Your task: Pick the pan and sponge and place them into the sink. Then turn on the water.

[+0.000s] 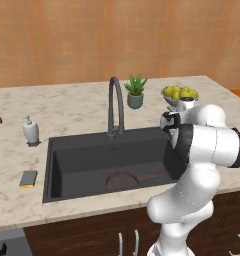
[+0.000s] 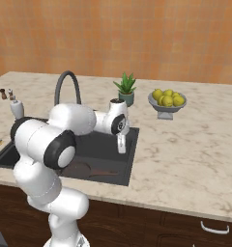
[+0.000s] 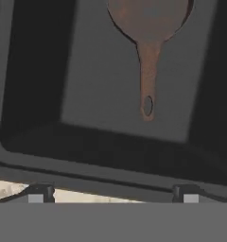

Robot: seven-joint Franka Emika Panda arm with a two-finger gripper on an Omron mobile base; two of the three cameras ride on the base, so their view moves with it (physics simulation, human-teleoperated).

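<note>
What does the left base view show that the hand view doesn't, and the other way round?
Left base view alone: the sponge on the counter left of the sink, the faucet, soap pump bottle, potted plant and lemon bowl. Hand view alone: the hanging hole at the end of the pan handle. Both: the pan lying on the black sink floor.

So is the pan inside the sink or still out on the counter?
Inside. The pan lies flat on the floor of the sink, its handle pointing toward the right wall. The sponge is out on the counter.
</note>
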